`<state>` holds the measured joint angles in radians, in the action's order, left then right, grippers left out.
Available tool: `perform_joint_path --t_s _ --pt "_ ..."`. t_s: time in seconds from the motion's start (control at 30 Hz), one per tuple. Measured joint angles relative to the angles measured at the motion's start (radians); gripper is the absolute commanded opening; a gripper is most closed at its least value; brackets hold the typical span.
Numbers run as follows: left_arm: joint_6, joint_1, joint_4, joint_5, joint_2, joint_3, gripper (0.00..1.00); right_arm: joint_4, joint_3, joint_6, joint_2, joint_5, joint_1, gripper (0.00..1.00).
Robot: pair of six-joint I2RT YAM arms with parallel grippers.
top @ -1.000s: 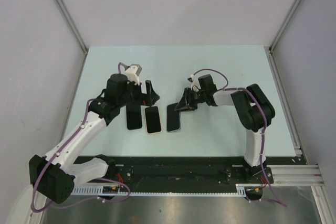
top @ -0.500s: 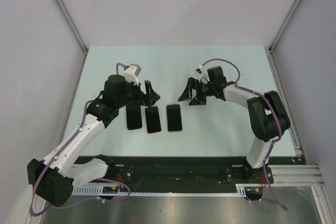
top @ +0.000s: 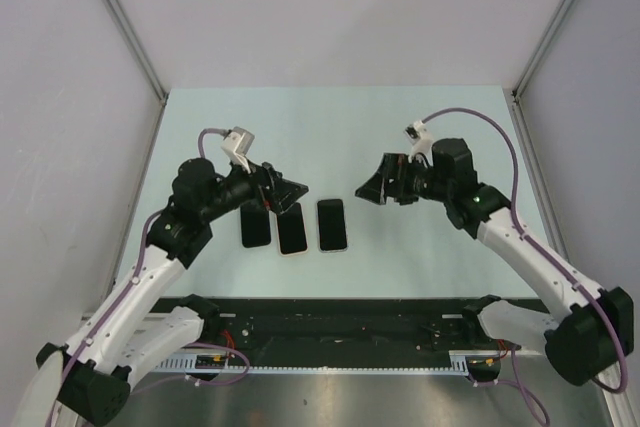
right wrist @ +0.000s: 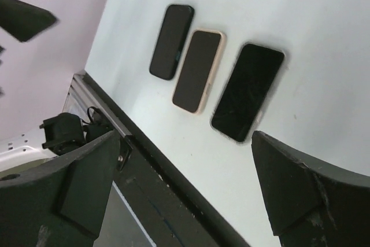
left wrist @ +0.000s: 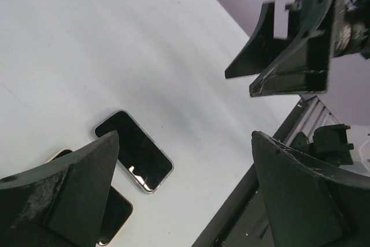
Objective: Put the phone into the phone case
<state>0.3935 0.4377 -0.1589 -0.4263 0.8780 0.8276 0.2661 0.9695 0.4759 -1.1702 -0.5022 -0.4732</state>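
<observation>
Three dark slabs lie flat side by side on the pale table. The right one is a phone (top: 332, 224) (right wrist: 247, 92) (left wrist: 134, 150) with a thin pale rim. In the middle lies one with a beige phone case rim (top: 291, 229) (right wrist: 198, 70). The left one is plain black (top: 255, 224) (right wrist: 171, 41). Which of them are bare phones I cannot tell. My right gripper (top: 380, 187) (right wrist: 185, 134) hangs open and empty above and to the right of the row. My left gripper (top: 285, 193) (left wrist: 185, 137) hovers open and empty over the row's far ends.
A black rail (top: 350, 319) with the arm bases runs along the table's near edge. Grey walls with metal posts (top: 125, 32) close the left, back and right sides. The right gripper's fingers (left wrist: 283, 62) show in the left wrist view, above the table.
The right gripper opened, let go of the right phone and drew back up to the right; that phone now lies flat and straight. The left arm rose a little.
</observation>
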Motion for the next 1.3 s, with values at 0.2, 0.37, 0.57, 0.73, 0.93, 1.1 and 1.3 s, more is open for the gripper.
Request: perform_joint_path --t_s 0.2,0.37,0.57,0.73,0.93,1.1,1.3 --pt "0.01 0.0 0.045 0.002 -0.105 -0.055 1.0 -0.038 -0.227 0.101 0.179 0.084 0.003 1.0" --pt "0.01 0.0 0.06 0.004 -0.107 -0.076 1.0 -0.049 -0.269 0.138 0.269 0.131 0.003 1.0" --pt "0.014 0.0 0.072 0.003 -0.088 -0.096 1.0 -0.077 -0.269 0.145 0.349 0.182 0.005 1.0" --pt "0.018 0.0 0.076 0.003 -0.08 -0.108 1.0 -0.086 -0.269 0.15 0.361 0.201 0.006 1.0" --pt "0.018 0.0 0.076 0.003 -0.077 -0.108 1.0 -0.092 -0.269 0.153 0.361 0.21 0.006 1.0" --pt "0.018 0.0 0.079 0.003 -0.077 -0.108 1.0 -0.094 -0.269 0.153 0.361 0.211 0.006 1.0" --pt "0.034 0.0 0.097 0.002 -0.065 -0.109 1.0 -0.125 -0.269 0.154 0.345 0.209 0.006 1.0"
